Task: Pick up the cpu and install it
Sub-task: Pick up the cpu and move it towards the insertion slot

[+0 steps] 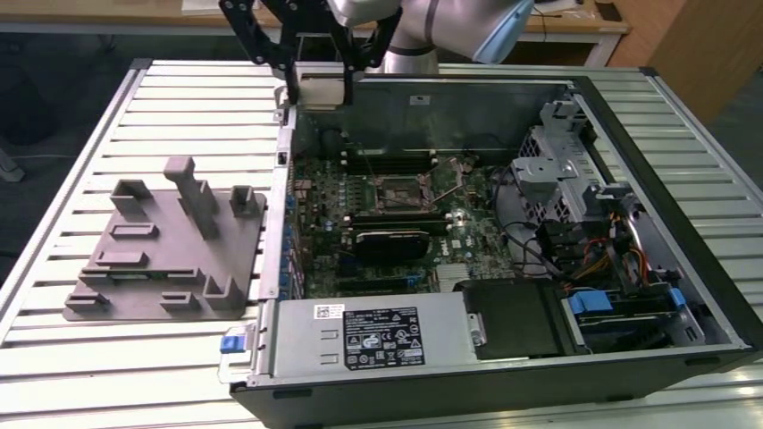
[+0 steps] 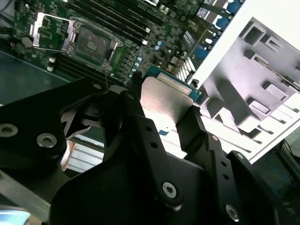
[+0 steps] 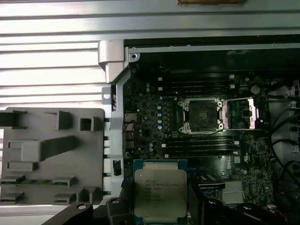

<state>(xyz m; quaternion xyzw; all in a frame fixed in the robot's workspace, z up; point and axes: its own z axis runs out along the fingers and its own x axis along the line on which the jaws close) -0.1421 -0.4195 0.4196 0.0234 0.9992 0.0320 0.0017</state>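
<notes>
Gripper (image 1: 320,94) hangs at upper centre of the exterior view, over the computer case (image 1: 501,107) wall. Jaws clamp the cpu (image 3: 161,192) by its edges. The socket (image 3: 202,115) stands open.

CPU (image 3: 161,192): small flat square chip, silver-grey metal lid, thin green border. Clamped on two opposite edges in gripper (image 2: 164,112), lid showing in both wrist views. Raised above open computer case (image 1: 477,393), well apart from uncovered socket (image 3: 202,115).
</notes>
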